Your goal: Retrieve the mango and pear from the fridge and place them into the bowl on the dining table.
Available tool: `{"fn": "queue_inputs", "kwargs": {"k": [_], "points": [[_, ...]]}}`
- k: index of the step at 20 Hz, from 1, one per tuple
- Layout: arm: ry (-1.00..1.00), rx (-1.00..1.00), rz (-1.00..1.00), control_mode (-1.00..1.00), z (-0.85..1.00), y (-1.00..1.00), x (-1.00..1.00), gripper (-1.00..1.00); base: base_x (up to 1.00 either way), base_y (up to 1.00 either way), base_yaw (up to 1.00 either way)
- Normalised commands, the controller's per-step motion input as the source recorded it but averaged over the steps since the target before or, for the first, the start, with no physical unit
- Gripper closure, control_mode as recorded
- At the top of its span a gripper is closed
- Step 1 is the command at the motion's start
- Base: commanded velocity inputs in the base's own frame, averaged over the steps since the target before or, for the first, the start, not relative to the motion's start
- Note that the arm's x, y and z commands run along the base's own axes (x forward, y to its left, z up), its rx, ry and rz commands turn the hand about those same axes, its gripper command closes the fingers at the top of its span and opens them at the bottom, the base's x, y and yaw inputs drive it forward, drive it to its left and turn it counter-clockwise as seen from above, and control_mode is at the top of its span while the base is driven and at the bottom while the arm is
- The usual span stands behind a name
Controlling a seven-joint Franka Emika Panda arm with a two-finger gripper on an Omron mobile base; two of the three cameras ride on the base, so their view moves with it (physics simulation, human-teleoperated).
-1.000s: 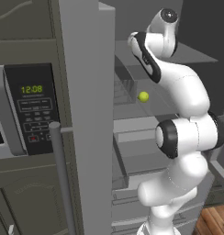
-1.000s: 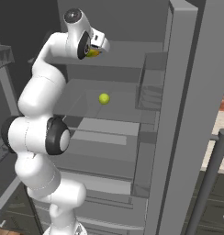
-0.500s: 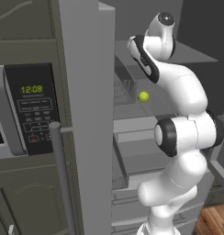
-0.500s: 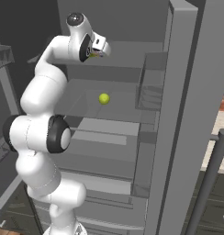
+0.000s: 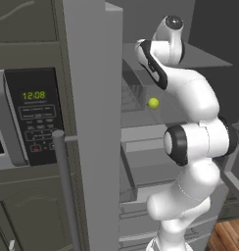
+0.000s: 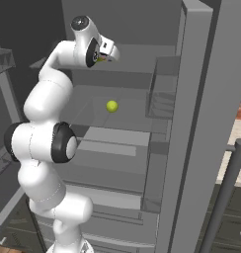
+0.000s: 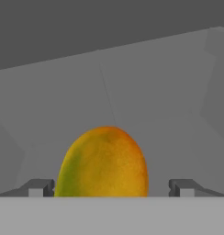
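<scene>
hiding mango [image 7: 103,163] base, wide jaws, pear [image 5: 153,103] below

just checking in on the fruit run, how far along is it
Done: the fridge stands open. In hand: the open tool straddles the mango on an upper shelf, fingers either side, not yet closed on it. Left: grip and carry the mango to the bowl, then fetch the pear, sitting on the shelf below.

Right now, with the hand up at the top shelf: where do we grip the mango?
Across its broad middle, coming straight ahead. The mango stands on end between the open hand's fingertips, narrow top up, both flanks free. The left finger looks much closer, so centre first.
</scene>
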Motion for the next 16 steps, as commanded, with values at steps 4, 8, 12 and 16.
{"fn": "queue_inputs", "kwargs": {"k": [4,8,12,16], "points": [[0.00,0.00,-0.05,-1.00,-0.08,0.00,0.26,-1.00,0.00,0.00,0.00],[0.00,0.00,-0.05,-1.00,-0.17,0.02,0.28,-1.00,0.00,0.00,0.00],[0.00,0.00,-0.06,-1.00,-0.25,0.00,0.13,1.00,0.00,0.00,0.00],[0.00,0.00,-0.05,-1.00,-0.25,0.00,0.12,1.00,0.00,0.00,0.00]]}}
